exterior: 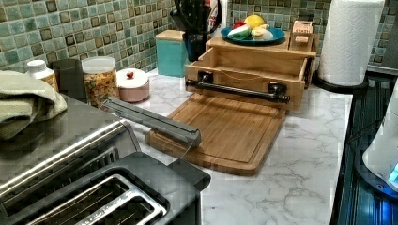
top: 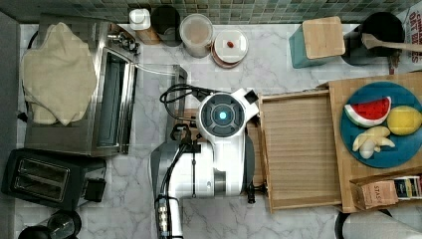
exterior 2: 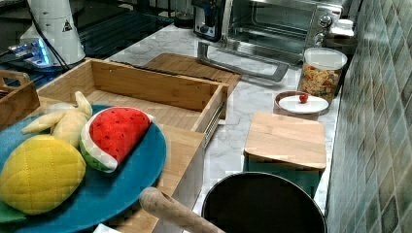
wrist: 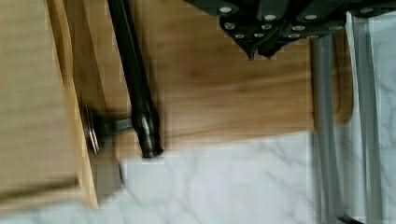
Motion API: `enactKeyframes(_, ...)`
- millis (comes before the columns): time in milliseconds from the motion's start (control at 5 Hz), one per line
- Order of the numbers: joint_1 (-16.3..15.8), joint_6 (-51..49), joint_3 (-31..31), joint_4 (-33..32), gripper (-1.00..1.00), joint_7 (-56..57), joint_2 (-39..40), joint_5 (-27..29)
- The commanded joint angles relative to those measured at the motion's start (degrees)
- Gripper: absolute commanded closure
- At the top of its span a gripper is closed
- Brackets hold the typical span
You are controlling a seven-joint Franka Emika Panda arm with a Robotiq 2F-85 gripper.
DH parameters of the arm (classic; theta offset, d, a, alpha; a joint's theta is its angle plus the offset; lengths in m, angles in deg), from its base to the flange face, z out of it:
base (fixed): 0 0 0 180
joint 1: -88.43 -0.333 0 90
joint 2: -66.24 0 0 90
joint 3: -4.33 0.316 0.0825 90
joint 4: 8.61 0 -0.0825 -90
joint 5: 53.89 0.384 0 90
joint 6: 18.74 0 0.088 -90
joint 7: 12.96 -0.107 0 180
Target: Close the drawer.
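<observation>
The drawer (top: 298, 149) of light wood stands pulled out from its box toward the top view's left, with nothing in it. In the left view the drawer front (exterior: 244, 77) carries a black bar handle (exterior: 237, 90). It also shows in the right view, where the drawer (exterior 2: 145, 85) is open. My arm (top: 221, 117) hovers over the drawer's handle side. In the wrist view my gripper (wrist: 260, 52) is shut, holds nothing, and hangs above the cutting board, apart from the handle (wrist: 135, 84).
A wooden cutting board (exterior: 225, 131) lies in front of the drawer. The toaster oven's door (exterior: 155, 119) hangs open beside it. A blue plate (top: 383, 154) of toy fruit sits on the box top. Jars (top: 196, 32), a toaster (top: 45, 177) and a paper towel roll (exterior: 349, 42) stand around.
</observation>
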Motion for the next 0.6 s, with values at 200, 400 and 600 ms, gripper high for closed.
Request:
enactKeyframes(200, 0.76, 9.23, -0.46, -9.66, 1.00, 5.00, 3.40, -4.03)
enactKeyframes(400, 0.87, 12.25, -0.88, -12.04, 1.00, 5.47, 3.79, -5.38)
enactKeyframes(600, 0.99, 15.32, -1.32, -14.05, 1.00, 7.14, 3.76, -6.50)
